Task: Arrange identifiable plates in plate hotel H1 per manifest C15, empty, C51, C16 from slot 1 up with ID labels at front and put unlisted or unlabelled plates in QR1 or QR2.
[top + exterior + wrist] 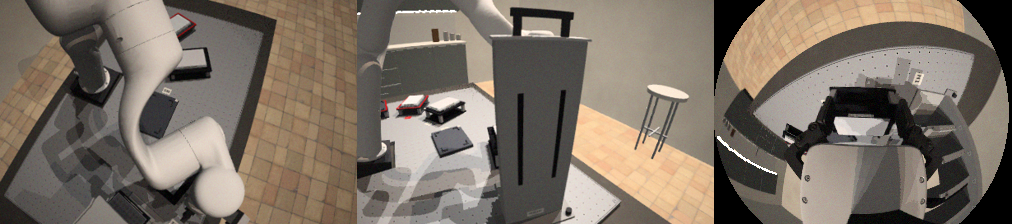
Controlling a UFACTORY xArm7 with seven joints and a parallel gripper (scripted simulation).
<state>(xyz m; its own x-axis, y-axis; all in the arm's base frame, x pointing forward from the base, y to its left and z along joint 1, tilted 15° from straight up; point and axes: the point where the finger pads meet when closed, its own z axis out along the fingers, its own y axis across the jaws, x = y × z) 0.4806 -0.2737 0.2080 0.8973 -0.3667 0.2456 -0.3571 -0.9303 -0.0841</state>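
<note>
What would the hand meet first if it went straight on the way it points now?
Most likely the grey deck. In the wrist view the open hand holds nothing and points down at an angle toward the deck, with a pale plate-like thing showing between its fingers. Depth is unclear, so that thing may come first.

Plate hotel (538, 123) seen only from its back panel in ext. view: shelves, plates, ID labels all hidden. Top view: arm (152, 95) covers much of the deck, incl. part of the dark nest (158, 115); hotel cut off at bottom edge. Deck label (166, 91) too small to read. Wrist view: gripper (864, 137) fingers spread wide, tips lost against dark shapes below; what lies under them can't be made out. Red-framed plate (181, 24) partly behind arm.
</note>
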